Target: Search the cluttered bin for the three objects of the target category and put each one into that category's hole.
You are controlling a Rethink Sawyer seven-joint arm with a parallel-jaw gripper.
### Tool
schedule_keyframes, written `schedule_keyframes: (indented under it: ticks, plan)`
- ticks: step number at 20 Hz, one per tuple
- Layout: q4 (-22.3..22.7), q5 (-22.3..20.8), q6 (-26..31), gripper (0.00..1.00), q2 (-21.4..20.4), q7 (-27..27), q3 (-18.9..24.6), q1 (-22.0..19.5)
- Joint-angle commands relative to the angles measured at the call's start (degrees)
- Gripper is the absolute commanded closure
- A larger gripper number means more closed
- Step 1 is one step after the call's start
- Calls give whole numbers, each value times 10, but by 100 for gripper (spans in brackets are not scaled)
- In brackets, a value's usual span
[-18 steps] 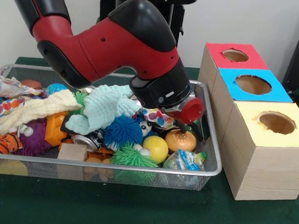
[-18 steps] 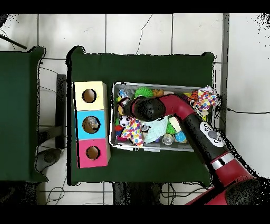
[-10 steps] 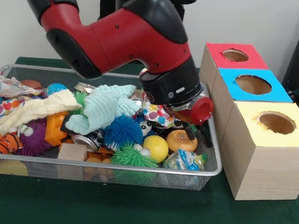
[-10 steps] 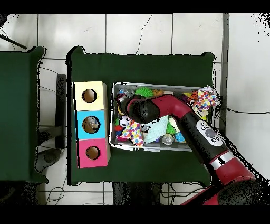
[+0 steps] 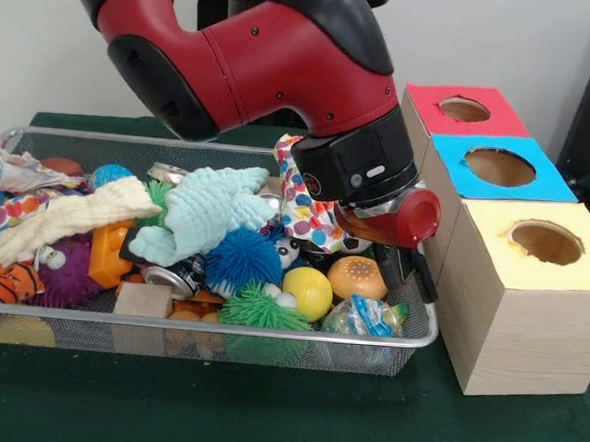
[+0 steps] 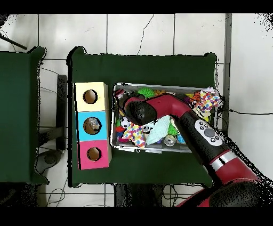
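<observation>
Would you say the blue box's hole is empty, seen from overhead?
No: from overhead, something pale lies inside the hole of the blue box, while the yellow box shows only dark.

The front view is lit evenly and fairly brightly by soft light from above. Broad pale highlights are seen on the upper curves of the arm (image 5: 274, 69), while its underside is left dark. A small glint is carried by the yellow ball (image 5: 308, 292), and sheen is shown by the crinkled packet (image 5: 364, 315). A soft shadow is cast on the green cloth beneath the wire bin (image 5: 423, 334) and beside the yellow-topped box (image 5: 525, 315). The back wall is rendered pale and flat. In the overhead view the white floor tiles (image 6: 160, 32) are rendered very bright, while the green table (image 6: 144, 66) is kept dark, and fine detail inside the bin cannot be made out.
</observation>
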Motion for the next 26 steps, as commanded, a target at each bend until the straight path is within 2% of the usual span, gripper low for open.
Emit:
schedule_keyframes:
  ticks: [1,4,8,14,18,26]
  plan:
    - [-3,21,0,0,-6,150,-67,-3]
    - [4,26,-7,0,-14,157,-71,-1]
    - [7,43,-13,0,-4,150,-66,-15]
    - [4,49,-22,0,-6,150,-76,-5]
    - [-2,51,-31,0,8,146,-81,-3]
    - [-24,57,-11,0,35,97,-72,-20]
